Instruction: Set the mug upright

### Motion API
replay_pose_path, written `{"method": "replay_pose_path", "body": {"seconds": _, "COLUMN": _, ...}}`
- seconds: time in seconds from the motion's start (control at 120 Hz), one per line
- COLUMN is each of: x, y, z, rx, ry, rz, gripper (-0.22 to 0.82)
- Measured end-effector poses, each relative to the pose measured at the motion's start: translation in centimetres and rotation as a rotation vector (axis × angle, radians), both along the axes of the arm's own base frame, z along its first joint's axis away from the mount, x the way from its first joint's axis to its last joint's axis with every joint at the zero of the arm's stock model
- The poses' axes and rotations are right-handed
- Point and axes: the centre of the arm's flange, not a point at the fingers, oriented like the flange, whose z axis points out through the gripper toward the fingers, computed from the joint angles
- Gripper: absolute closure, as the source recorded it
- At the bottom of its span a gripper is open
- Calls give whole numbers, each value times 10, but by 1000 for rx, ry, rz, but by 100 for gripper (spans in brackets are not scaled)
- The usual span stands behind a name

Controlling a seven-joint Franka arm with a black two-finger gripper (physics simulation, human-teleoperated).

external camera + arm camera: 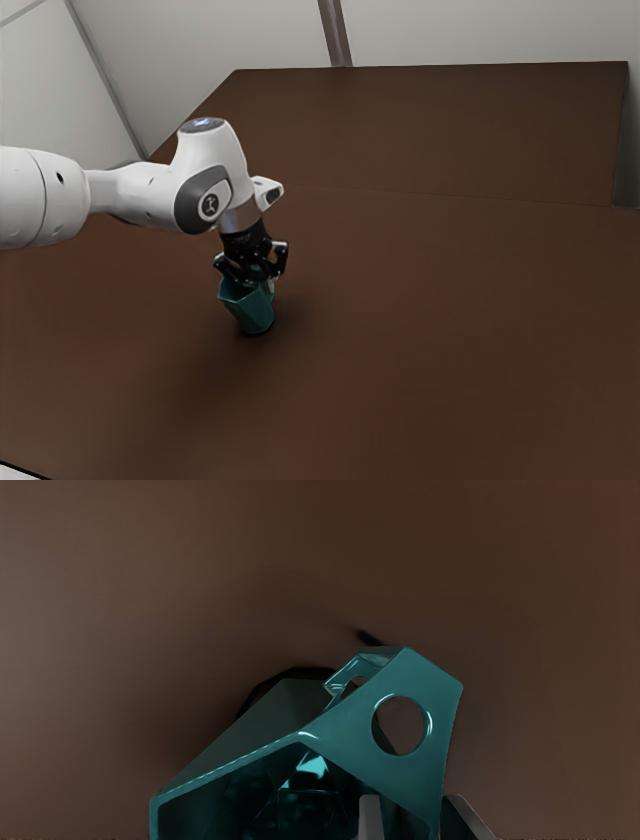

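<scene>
The teal mug (pixel 249 309) leans in the exterior view, its mouth toward the upper left and its base low at the table. My gripper (pixel 258 279) is at the mug's rim, pointing down. In the wrist view the faceted mug (pixel 270 715) shows its dark inside and a flat handle piece with a round hole. The gripper (pixel 417 812) is shut on the mug's wall at the handle side, one finger inside the mouth and the other outside. The lower parts of the fingers are hidden by the mug.
A wide brown table (pixel 430 330) extends around the mug, with its far edge near pale walls. The arm (pixel 130 195) comes in from the exterior view's left above the table. A dark shadow lies beside the mug.
</scene>
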Motion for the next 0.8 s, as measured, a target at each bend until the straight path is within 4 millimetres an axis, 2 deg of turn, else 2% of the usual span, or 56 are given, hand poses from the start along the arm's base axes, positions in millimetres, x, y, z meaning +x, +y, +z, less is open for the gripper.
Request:
{"method": "replay_pose_path", "body": {"seconds": 0.133, "x": -2, "y": -6, "z": 16, "rx": 8, "ry": -18, "rz": 9, "gripper": 31}}
{"method": "replay_pose_path", "body": {"seconds": 0.292, "x": -5, "y": -9, "z": 40, "rx": 17, "ry": -55, "rz": 22, "gripper": 15}}
{"method": "replay_pose_path", "body": {"seconds": 0.4, "x": -7, "y": -14, "z": 62, "rx": 22, "ry": -93, "rz": 23, "gripper": 9}}
{"method": "replay_pose_path", "body": {"seconds": 0.65, "x": 14, "y": -32, "z": 147, "rx": 63, "ry": -181, "rz": -95, "gripper": 3}}
{"method": "replay_pose_path", "body": {"seconds": 0.8, "x": 18, "y": -41, "z": 193, "rx": 103, "ry": -200, "rz": -173, "gripper": 1}}
